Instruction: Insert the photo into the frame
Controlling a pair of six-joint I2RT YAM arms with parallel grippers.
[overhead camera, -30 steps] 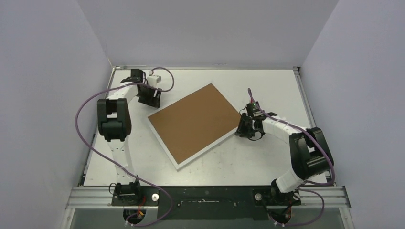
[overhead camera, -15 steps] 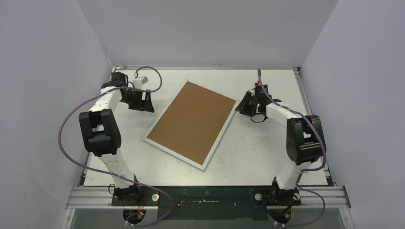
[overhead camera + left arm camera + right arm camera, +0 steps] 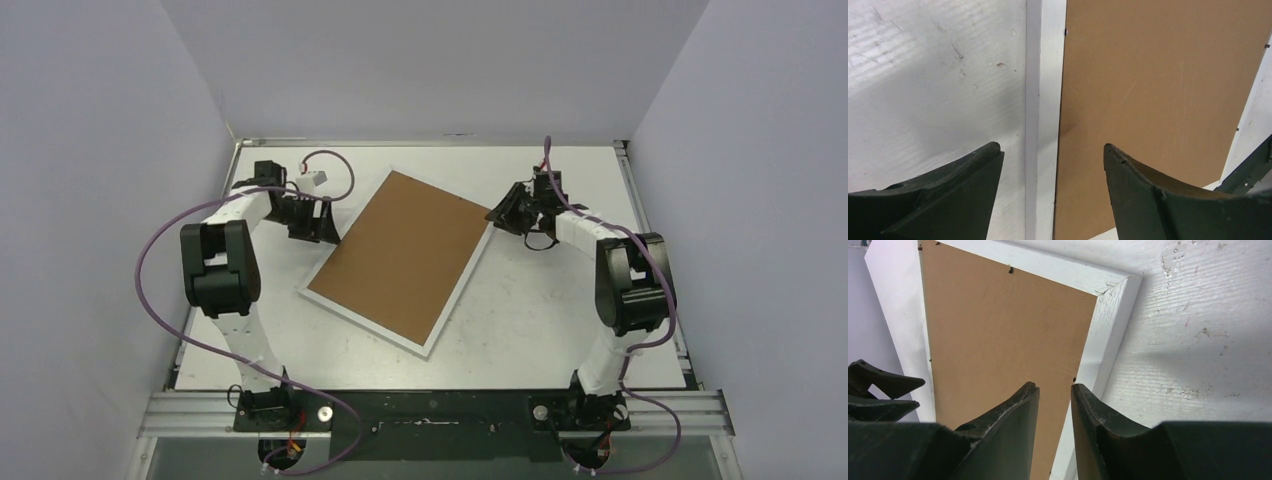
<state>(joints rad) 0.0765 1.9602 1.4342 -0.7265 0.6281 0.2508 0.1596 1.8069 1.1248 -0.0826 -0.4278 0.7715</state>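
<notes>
The frame (image 3: pixel 360 323) lies face down and tilted on the white table, its white rim around a brown cardboard backing board (image 3: pixel 400 255). The photo is hidden. My left gripper (image 3: pixel 326 226) hovers at the frame's left long edge. In the left wrist view it (image 3: pixel 1052 150) is open, its jaws straddling the white rim (image 3: pixel 1045 100) beside the board (image 3: pixel 1158 90). My right gripper (image 3: pixel 500 214) is at the frame's far right corner. In the right wrist view its jaws (image 3: pixel 1054 388) stand narrowly apart with nothing between them, above the rim (image 3: pixel 1108 330) and board (image 3: pixel 998 330).
The white table (image 3: pixel 530 320) is walled by pale panels on three sides. Purple cables loop from both arms. The left gripper's fingers (image 3: pixel 878 390) show at the far side of the frame in the right wrist view.
The frame has turned counterclockwise to a steeper tilt. My right gripper moved up to its far right corner. My left gripper came in to the left edge and opened wider.
</notes>
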